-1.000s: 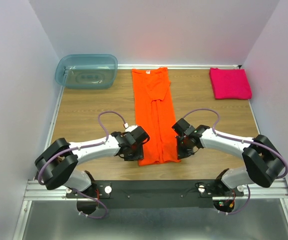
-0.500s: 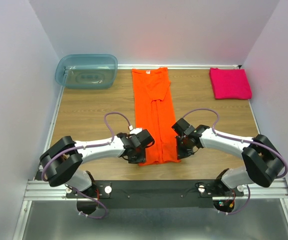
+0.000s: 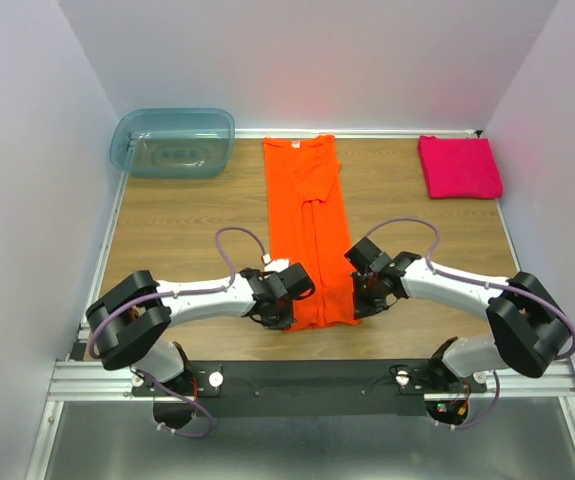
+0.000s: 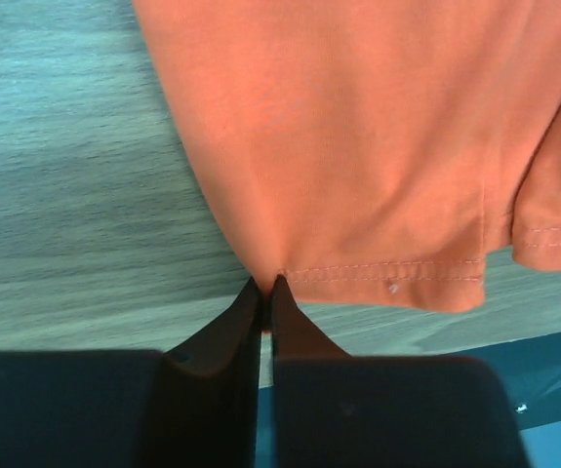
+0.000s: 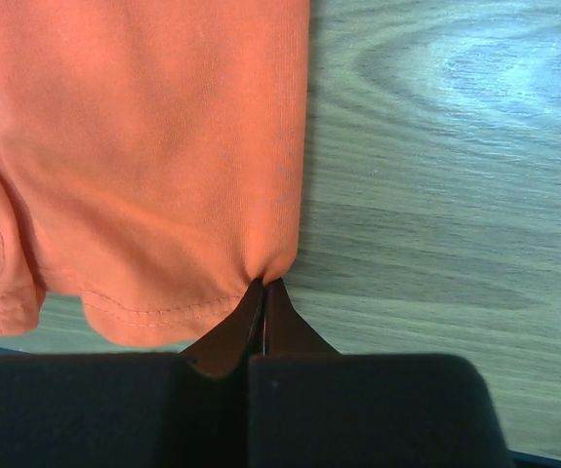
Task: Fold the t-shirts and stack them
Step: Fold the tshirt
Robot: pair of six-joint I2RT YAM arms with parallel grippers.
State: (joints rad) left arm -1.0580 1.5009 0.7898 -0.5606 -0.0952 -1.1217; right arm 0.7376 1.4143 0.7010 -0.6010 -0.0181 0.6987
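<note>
Rightward slid the left claw [image 4: 265, 285], now pinching the orange t-shirt [image 3: 307, 220] hem; right claw [image 5: 263, 285] likewise clamped on it — best lift both corners level, folding toward the collar.

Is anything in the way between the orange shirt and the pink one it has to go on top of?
No, nothing visible. Only bare table lies between the orange shirt and the folded pink shirt. The left tool and right tool pinch the orange one's near hem corners.
</note>
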